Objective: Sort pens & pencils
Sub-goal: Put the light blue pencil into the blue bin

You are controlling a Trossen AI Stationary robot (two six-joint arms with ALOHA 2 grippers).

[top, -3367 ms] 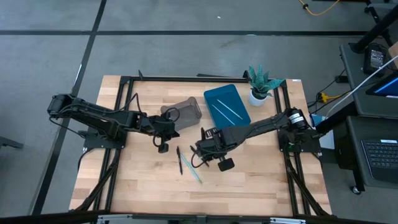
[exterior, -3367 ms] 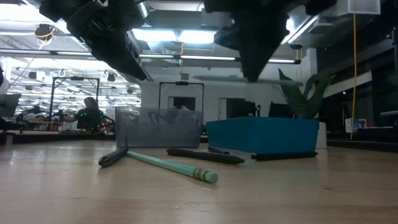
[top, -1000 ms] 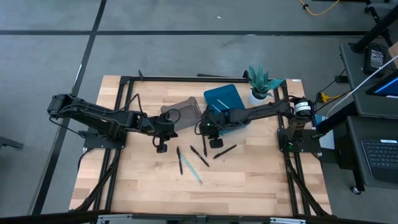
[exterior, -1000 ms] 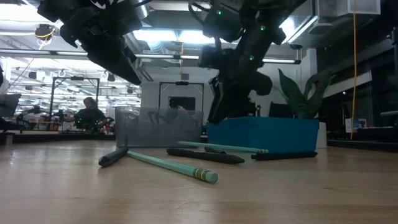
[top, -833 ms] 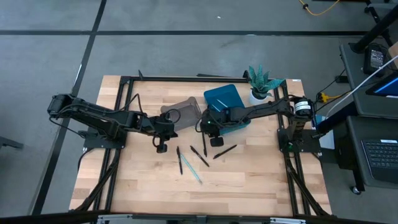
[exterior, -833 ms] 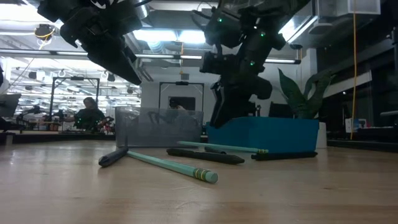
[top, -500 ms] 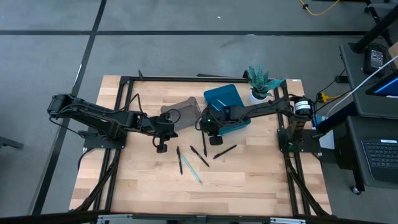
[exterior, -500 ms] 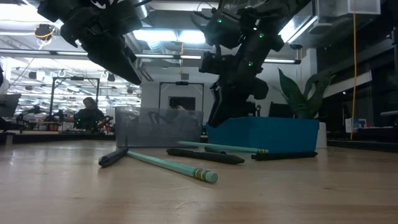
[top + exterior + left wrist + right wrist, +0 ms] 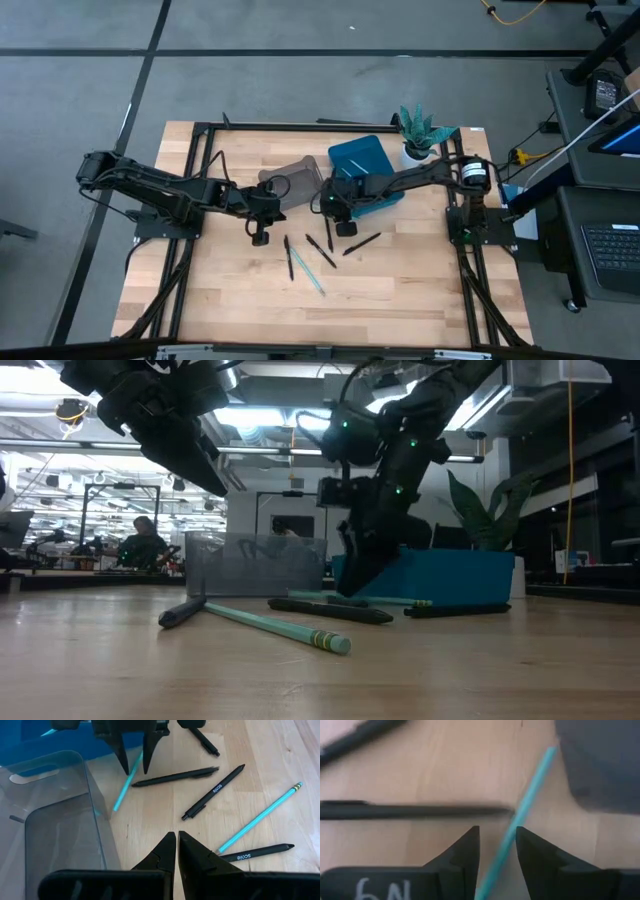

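Observation:
Several black pens and light blue pencils lie loose on the wooden table. In the left wrist view I see black pens (image 9: 175,776) (image 9: 214,791) (image 9: 255,851) and a long pencil (image 9: 260,817). My right gripper (image 9: 497,842) is open, low over the table, its fingers (image 9: 124,757) standing on either side of a light blue pencil (image 9: 520,815) beside the clear grey bin (image 9: 295,175), without touching it. My left gripper (image 9: 177,839) is shut and empty, hovering at the bin's near side (image 9: 262,228).
The blue tray (image 9: 355,155) stands at the back beside the grey bin, under my right arm. A potted plant (image 9: 418,135) stands at the far right. A black pen (image 9: 415,811) lies just in front of my right fingers. Bare wood lies toward the near edge.
My right gripper has gone down toward the table and slightly toward its left edge, ending with its open fingers astride the light blue pencil beside the grey bin. That pencil, held up in my right gripper before, now lies on the table; the other pens and pencils have stayed where they were.

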